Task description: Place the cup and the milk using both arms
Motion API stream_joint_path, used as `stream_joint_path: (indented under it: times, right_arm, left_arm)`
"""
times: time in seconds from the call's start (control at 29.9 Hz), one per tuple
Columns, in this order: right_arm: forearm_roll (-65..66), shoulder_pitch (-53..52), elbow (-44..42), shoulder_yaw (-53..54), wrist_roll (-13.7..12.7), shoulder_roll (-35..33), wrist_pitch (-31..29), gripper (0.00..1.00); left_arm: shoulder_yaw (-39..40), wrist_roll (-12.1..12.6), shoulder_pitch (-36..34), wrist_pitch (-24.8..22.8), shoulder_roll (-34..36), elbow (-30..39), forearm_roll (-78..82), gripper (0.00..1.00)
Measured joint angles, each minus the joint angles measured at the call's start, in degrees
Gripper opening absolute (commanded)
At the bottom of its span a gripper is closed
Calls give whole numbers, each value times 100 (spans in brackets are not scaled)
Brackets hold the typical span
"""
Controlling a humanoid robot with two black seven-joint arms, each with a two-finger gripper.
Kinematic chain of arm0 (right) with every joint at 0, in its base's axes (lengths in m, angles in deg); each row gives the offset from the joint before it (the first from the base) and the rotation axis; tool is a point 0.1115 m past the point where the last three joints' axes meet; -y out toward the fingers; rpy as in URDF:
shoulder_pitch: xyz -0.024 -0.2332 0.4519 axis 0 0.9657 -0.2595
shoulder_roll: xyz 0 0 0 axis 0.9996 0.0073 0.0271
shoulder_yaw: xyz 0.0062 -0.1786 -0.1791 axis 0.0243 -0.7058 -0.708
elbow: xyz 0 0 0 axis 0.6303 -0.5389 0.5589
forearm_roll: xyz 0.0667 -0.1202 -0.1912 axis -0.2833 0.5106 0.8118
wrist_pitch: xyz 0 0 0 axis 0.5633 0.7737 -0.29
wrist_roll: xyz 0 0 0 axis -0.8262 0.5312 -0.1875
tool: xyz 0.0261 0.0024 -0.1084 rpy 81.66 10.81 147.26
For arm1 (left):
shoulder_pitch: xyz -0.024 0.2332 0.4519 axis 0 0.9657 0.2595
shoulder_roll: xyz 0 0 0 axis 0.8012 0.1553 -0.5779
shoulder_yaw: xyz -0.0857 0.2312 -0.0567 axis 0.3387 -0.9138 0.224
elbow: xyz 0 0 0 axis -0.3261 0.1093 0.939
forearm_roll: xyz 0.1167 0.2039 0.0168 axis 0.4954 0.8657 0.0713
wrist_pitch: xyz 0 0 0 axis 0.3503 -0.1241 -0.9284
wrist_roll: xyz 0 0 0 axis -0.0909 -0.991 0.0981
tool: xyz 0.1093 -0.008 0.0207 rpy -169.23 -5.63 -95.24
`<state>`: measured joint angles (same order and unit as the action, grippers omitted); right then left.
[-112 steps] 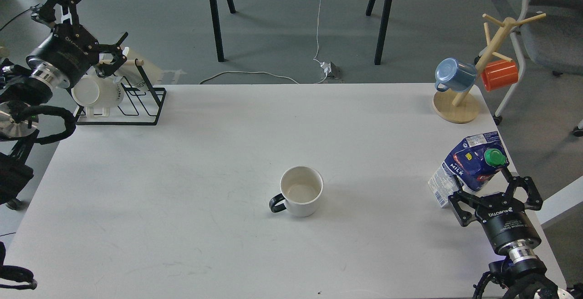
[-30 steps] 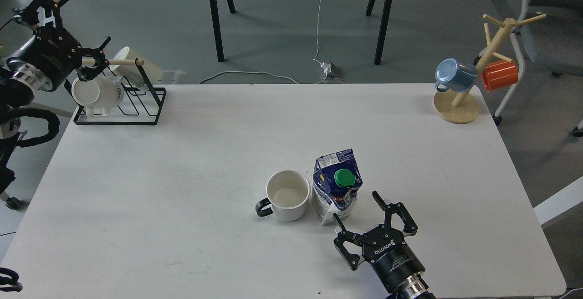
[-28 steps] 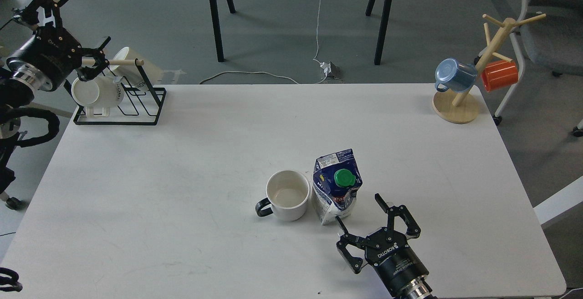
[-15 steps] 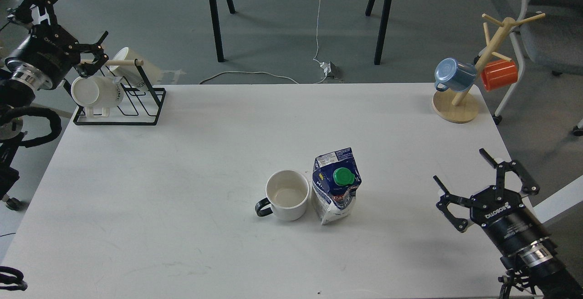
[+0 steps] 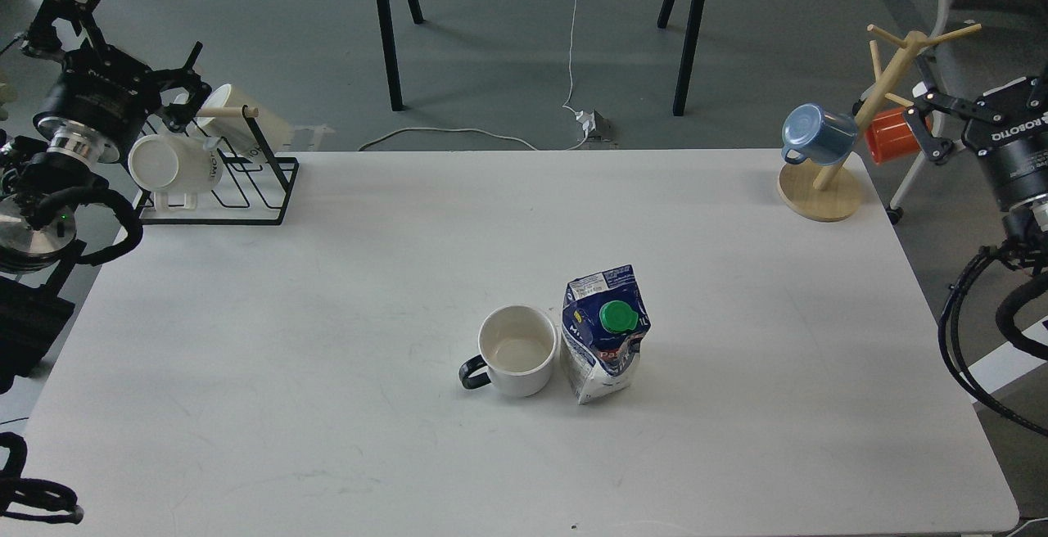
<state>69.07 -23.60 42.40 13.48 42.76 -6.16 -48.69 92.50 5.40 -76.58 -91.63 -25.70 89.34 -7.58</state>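
The cup (image 5: pixel 517 350), a squat white mug with a cream inside and a black handle pointing left, stands upright near the middle front of the white table (image 5: pixel 327 291). The milk (image 5: pixel 604 334), a blue and white carton with a green cap, stands upright just right of the cup, about touching it. My left gripper (image 5: pixel 123 38) is open and empty at the far left, above the mug rack. My right gripper (image 5: pixel 978 99) is open and empty at the far right, off the table beside the mug tree, partly cut by the view's edge.
A black wire rack (image 5: pixel 246 185) with white mugs stands at the table's back left corner. A wooden mug tree (image 5: pixel 819 193) with a blue mug (image 5: pixel 815 134) and an orange mug (image 5: pixel 894 134) stands at the back right. A grey chair (image 5: pixel 991 54) is beyond the right edge.
The milk moved from the table's right edge to beside the cup and was let go. My right gripper then drew back right and up, off the table. The left gripper shifted slightly.
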Motion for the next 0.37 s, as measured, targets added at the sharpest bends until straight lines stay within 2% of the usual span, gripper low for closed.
stream_joint_path:
  times: [0.2,0.37]
  right_arm:
    - [-13,-1456,-1291,-771,-25,391,0,99]
    - [-14,-1852,-1909,-960,3,663,0,99]
  left_arm:
    - [13,-3,-12,0,57,7,-60,100]
    - [16,-29,-15,0,84,8,-63,100]
